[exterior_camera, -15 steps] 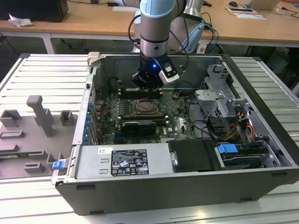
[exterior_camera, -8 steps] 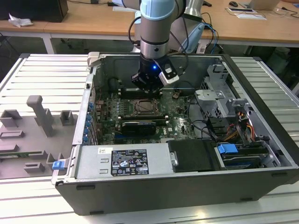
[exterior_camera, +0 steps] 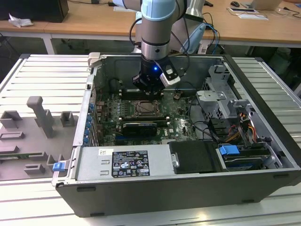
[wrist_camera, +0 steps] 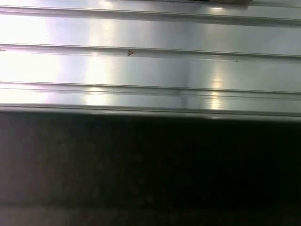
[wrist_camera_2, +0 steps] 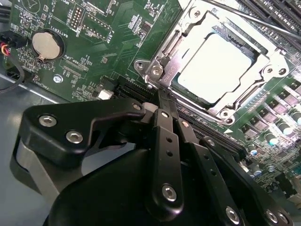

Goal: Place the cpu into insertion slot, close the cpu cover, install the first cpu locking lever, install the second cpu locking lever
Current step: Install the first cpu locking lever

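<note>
The cpu point(wrist_camera_2: 214, 66) lies flat in the insertion slot point(exterior_camera: 146, 108), its pale metal top showing through the window of the cpu cover point(wrist_camera_2: 260, 60). The silver cover frame lies down over the chip. A thin wire locking lever point(wrist_camera_2: 263, 22) runs along one side of the socket. My gripper point(wrist_camera_2: 163, 96) is shut with nothing between its black fingers point(wrist_camera_2: 165, 136), and its tip is at the socket's corner bracket point(wrist_camera_2: 155, 70). In the exterior view the gripper point(exterior_camera: 149, 90) hangs just above the far edge of the socket, inside the open computer case point(exterior_camera: 141, 188).
A black graphics card point(exterior_camera: 138, 127) lies just in front of the socket. A labelled power supply point(exterior_camera: 124, 162), a drive cage point(exterior_camera: 221, 99) and cables point(exterior_camera: 207, 129) crowd the case. A coin battery point(wrist_camera_2: 47, 44) sits on the board. Grey fixtures point(exterior_camera: 40, 115) stand at the exterior view's left.
</note>
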`<state>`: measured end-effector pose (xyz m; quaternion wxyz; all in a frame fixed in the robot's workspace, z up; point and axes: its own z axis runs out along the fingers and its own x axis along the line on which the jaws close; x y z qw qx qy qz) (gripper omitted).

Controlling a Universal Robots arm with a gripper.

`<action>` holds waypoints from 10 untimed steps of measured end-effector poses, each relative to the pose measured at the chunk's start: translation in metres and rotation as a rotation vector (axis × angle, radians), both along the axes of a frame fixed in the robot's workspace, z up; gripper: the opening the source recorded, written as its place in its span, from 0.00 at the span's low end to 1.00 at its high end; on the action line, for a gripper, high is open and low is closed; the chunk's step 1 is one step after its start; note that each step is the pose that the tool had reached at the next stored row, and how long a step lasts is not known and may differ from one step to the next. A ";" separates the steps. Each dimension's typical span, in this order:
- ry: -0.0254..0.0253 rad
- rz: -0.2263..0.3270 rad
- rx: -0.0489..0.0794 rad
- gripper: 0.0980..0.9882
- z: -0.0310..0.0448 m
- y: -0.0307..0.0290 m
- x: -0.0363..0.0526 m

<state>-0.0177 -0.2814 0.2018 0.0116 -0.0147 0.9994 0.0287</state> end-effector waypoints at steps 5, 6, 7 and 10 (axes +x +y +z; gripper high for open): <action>-0.0002 0.000 0.001 0.00 0.0093 0.0004 0.0001; -0.0003 0.000 0.001 0.00 0.0107 0.0004 0.0001; -0.0003 0.000 0.001 0.00 0.0109 0.0004 0.0001; -0.0002 0.000 0.001 0.00 0.0109 -0.0031 0.0001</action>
